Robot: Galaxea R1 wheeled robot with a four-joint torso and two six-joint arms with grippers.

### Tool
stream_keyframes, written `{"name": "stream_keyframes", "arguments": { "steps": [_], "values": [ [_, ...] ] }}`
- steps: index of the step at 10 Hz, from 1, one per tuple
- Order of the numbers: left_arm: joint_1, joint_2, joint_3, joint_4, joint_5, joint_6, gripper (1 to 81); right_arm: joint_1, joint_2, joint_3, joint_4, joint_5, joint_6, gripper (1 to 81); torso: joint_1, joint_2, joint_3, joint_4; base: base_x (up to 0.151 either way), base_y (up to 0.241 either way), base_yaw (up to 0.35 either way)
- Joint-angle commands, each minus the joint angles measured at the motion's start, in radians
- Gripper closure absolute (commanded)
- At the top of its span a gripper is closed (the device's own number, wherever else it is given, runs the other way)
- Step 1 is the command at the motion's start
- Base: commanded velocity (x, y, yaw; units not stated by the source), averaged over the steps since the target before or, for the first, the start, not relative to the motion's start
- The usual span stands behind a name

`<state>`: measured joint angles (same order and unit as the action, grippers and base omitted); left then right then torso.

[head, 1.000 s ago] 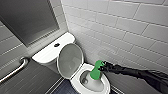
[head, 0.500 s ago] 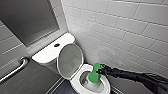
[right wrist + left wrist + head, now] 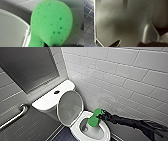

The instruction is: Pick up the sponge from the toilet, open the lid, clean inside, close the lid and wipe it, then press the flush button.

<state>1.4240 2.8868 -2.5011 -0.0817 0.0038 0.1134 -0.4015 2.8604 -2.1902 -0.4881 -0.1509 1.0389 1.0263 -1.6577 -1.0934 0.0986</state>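
The right tool [image 3: 103, 115] is clamped on the narrow middle of the sponge [image 3: 95, 118], the arm reaching in from 3 o'clock in the head view. The sponge hangs long-end down, tilted toward 7 o'clock, its lower end inside the bowl of the toilet [image 3: 106, 133] against the wall on the 1 o'clock side. That is likely so the lower end can rub the ceramic while the tool stays above the rim. In the right wrist view the sponge [image 3: 52, 23] looms close, porous and green. The lid [image 3: 70, 107] stands raised at 10 o'clock from the bowl, its grey face toward the camera, leaning back by the tank, which leaves the bowl open for cleaning. The flush button [image 3: 57, 92] sits in the tank top, well apart from the sponge. White glossy wall tiles [image 3: 120, 74] run behind from 12 to 3 o'clock, a grab bar [image 3: 15, 115] hangs at 9 o'clock, and the floor [image 3: 62, 135] is dark blue tile. Whether the left tool [image 3: 132, 44] is wide or narrow I cannot tell.
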Motion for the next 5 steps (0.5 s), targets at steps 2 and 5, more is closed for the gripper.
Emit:
{"name": "stream_keyframes", "arguments": {
  "steps": [2,5],
  "values": [
    [0.016,-0.01,0.004,-0.004,0.085,0.006,1.0,0.14,0.032,-0.068,0.019,0.033,0.032,81.1,0.0,0.0,0.0,0.0,0.0,0.0,0.0],
    [0.029,-0.012,0.002,-0.01,0.076,0.008,1.0,0.115,0.081,-0.173,0.023,0.065,0.07,81.1,0.0,0.0,0.0,0.0,0.0,0.0,0.0]
  ]
}}
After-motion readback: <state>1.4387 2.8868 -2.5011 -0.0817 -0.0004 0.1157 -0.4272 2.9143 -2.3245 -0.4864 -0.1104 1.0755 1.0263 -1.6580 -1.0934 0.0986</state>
